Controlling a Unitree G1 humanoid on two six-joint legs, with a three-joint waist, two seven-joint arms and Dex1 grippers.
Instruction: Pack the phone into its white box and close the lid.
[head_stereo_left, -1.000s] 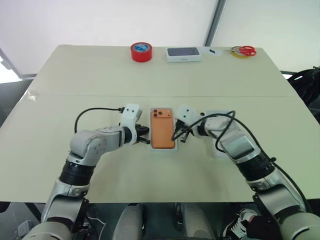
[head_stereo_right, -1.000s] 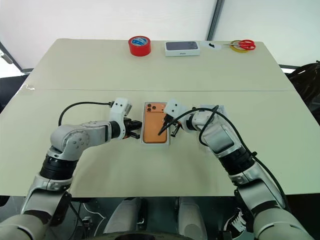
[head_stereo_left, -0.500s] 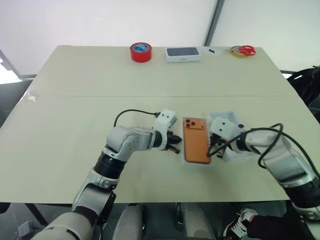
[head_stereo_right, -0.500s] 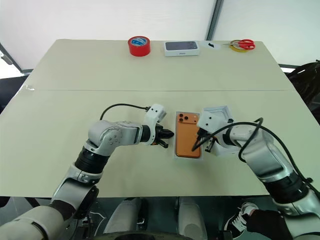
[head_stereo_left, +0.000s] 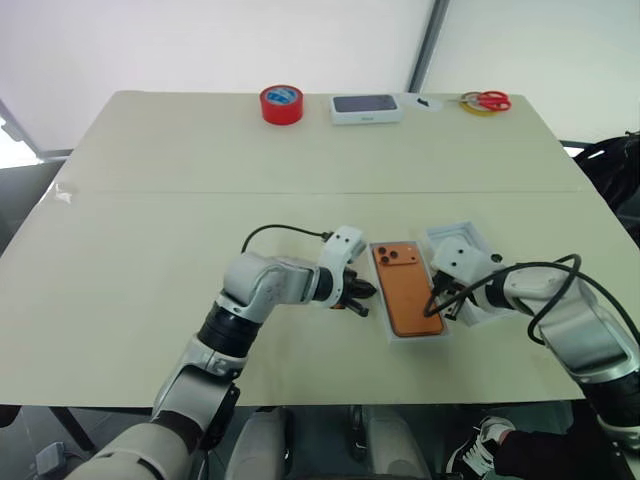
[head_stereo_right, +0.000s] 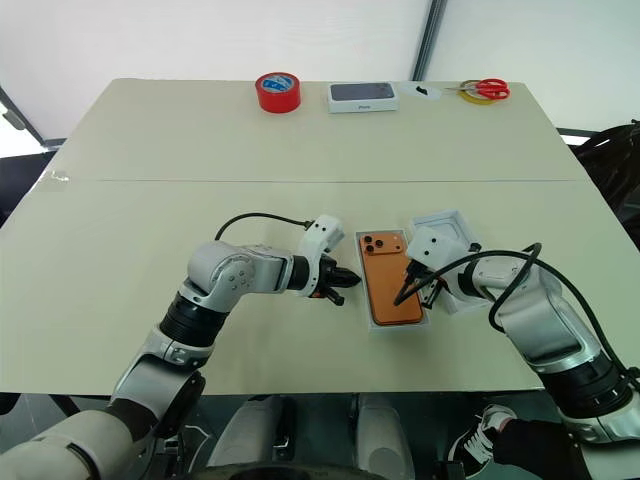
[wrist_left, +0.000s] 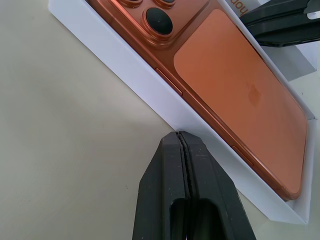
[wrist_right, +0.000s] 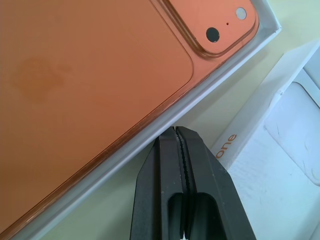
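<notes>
L arm enters from lower left of head view, forearm angled toward centre; left gripper (head_stereo_left: 362, 294) fingers pressed together, tips pointing right. R arm enters from lower right, elbow bent — right gripper (head_stereo_left: 441, 302) also closed, tips pointing left/down. Both low, near centre.

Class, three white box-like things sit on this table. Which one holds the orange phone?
The white box between the two grippers holds the phone. The lid beside it lies empty, and the dark-topped box sits at the far edge.
</notes>
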